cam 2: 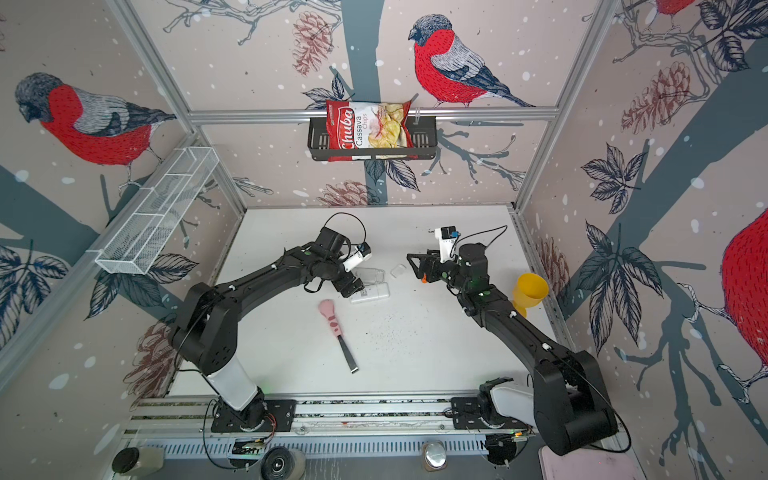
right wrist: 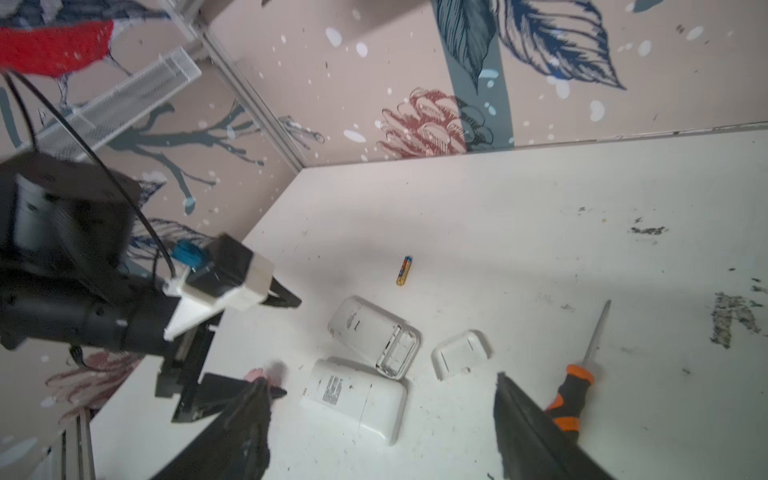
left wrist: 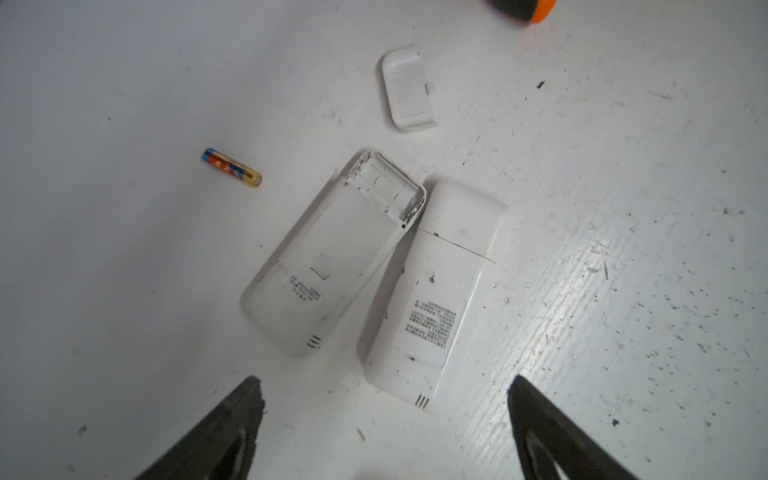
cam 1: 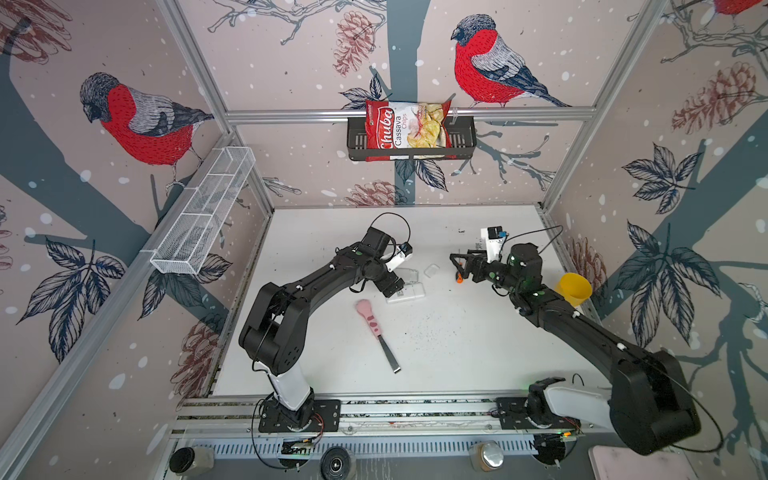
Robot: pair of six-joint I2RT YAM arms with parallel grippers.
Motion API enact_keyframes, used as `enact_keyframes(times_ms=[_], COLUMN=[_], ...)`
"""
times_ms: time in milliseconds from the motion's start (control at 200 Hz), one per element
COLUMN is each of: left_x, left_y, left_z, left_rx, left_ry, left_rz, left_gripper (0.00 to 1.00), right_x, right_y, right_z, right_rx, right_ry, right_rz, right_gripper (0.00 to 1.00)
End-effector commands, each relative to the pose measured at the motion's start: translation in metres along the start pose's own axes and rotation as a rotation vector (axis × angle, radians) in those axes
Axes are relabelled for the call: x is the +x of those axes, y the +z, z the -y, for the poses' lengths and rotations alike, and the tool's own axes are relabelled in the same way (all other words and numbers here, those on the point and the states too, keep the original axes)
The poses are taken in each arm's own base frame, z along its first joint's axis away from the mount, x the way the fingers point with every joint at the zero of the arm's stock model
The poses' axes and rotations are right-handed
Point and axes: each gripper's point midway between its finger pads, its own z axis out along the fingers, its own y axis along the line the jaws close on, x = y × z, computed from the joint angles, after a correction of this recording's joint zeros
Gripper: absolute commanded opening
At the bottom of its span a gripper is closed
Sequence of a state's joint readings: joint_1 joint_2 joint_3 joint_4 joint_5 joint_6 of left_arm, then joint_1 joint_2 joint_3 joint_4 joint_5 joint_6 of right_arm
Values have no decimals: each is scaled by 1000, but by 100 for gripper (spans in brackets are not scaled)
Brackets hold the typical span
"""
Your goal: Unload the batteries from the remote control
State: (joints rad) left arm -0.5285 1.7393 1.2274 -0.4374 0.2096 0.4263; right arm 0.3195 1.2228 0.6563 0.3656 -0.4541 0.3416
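Battery (left wrist: 232, 167) lies loose on the bench (left wrist: 124, 291). Left fingers (left wrist: 224, 428) and right fingers (right wrist: 532, 424) — spread, empty — hang well apart from it.

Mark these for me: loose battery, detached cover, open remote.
battery (left wrist: 232, 167): left wrist view, middle of its body.
cover (left wrist: 409, 89): left wrist view, centre of its face.
open remote (left wrist: 332, 253): left wrist view, middle of its back, below the bare compartment.

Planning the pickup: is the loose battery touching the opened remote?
Apart. The left wrist view shows bare table between the battery and the opened remote.
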Motion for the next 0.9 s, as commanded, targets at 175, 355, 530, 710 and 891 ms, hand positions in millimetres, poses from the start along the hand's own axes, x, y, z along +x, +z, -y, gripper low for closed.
enact_keyframes(times_ms=[175, 355, 530, 710, 891], left_x=[21, 27, 29, 26, 30], left_y=[31, 42, 45, 49, 52], left_z=[3, 7, 10, 18, 24], left_rx=[32, 59, 81, 101, 118], left_ry=[27, 33, 36, 54, 55], left_rz=[-78, -99, -107, -107, -126], left_gripper=[87, 87, 86, 86, 81], right_x=[-16, -11, -9, -7, -1], right_y=[-6, -3, 0, 1, 5], right_z=[-7, -2, 1, 3, 7], right_rx=[-61, -44, -39, -30, -24], right_ry=[67, 69, 71, 71, 76], right_rz=[74, 61, 55, 49, 27], right_gripper=[83, 83, 83, 83, 83])
